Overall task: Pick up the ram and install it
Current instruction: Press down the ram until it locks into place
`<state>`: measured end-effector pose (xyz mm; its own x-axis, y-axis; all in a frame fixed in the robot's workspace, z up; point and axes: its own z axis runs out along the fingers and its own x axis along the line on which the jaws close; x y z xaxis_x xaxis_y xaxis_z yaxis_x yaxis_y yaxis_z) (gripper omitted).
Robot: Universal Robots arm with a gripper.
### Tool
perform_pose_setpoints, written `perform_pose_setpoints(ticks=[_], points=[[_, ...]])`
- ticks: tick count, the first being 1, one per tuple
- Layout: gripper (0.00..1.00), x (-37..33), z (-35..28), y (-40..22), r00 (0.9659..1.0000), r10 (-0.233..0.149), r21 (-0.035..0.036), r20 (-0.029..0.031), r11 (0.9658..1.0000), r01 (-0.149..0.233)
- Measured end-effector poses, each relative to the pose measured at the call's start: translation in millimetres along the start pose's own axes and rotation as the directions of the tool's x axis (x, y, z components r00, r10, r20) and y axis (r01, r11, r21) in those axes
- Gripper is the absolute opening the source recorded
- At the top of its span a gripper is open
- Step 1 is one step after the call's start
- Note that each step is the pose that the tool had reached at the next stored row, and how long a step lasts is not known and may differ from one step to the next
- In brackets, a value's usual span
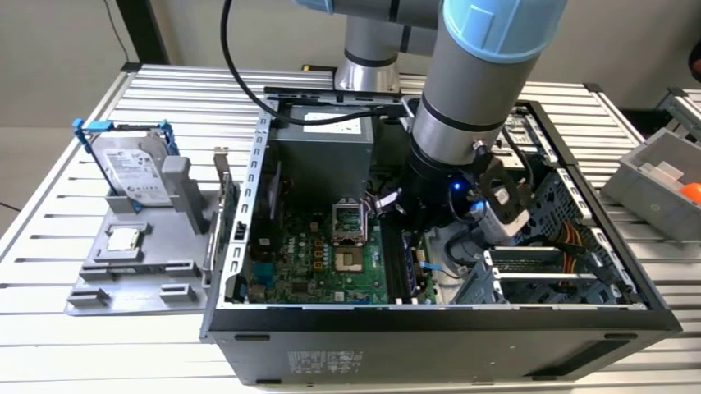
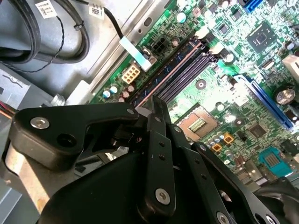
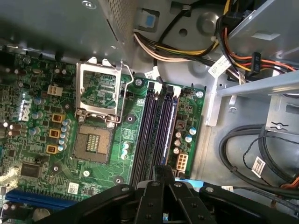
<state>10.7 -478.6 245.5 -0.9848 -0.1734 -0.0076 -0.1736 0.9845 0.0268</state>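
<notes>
Green motherboard [image 3: 70, 184] lies on the floor of the open computer case [image 1: 438, 316], which stands mid-table on the slatted metal table [image 1: 110, 353]. The gripper [image 3: 162, 171] is down inside the case, over the middle of the memory slots [image 3: 149, 135], and in both wrist views its fingertips are drawn together. They seem to pinch the top edge of the ram [image 3: 169, 130], which runs as a thin strip along the outermost slot, on the side away from the processor socket [image 3: 96, 142]. I judge the install step to be in hand: the stick looks lined up with its slot, but I cannot tell whether it is fully seated. Pressing home calls for a straight, even push. Counted: one ram, four slots, one socket, one gripper
</notes>
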Motion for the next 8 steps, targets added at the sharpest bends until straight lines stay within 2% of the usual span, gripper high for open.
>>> perform_pose_setpoints(ticks=[8], points=[[0.0,0.0,0.0,0.0,0.9991,-0.043,-0.0003,-0.0012,0.9991,0.043]])
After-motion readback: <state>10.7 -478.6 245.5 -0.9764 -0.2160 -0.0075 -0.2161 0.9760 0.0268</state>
